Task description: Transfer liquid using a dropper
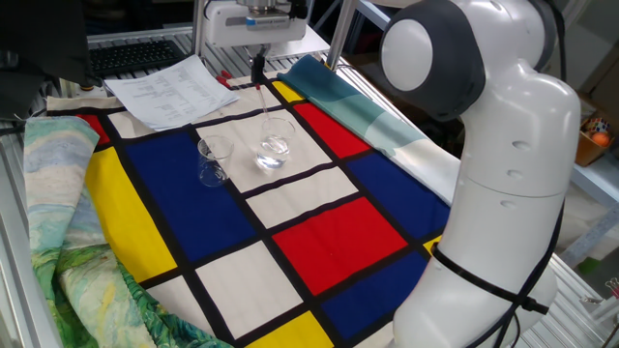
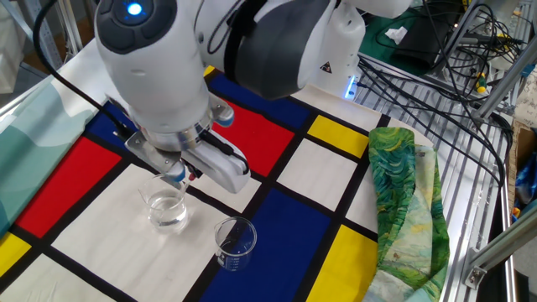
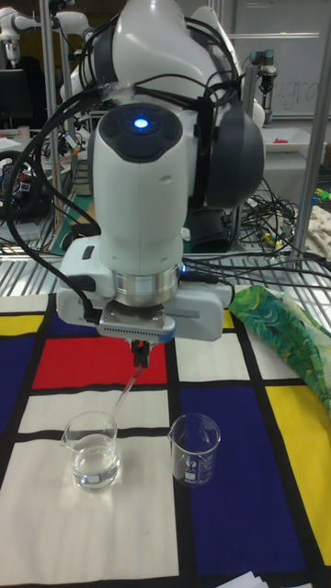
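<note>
My gripper [image 3: 140, 347] hangs above the checked cloth, shut on the dropper [image 3: 127, 384] at its red bulb. The clear tube slants down and left, and its tip sits at the mouth of the rounder glass [image 3: 94, 448]. That glass holds a shallow pool of the liquid [image 3: 95, 472]. An empty small beaker [image 3: 195, 448] stands just right of it. In one fixed view the gripper [image 1: 259, 70] holds the dropper [image 1: 264, 108] over the glass [image 1: 275, 147], with the beaker [image 1: 213, 161] to its left. In the other fixed view the gripper [image 2: 179, 174] is above the glass [image 2: 166, 210], with the beaker [image 2: 235, 243] nearby.
A sheaf of papers [image 1: 174, 89] lies at the far edge of the cloth, with a keyboard [image 1: 135, 56] behind it. A green patterned cloth [image 1: 58, 242] is bunched along one side, and a teal cloth [image 1: 358, 106] along the other. The robot's white base [image 1: 503, 193] stands at the table's near corner.
</note>
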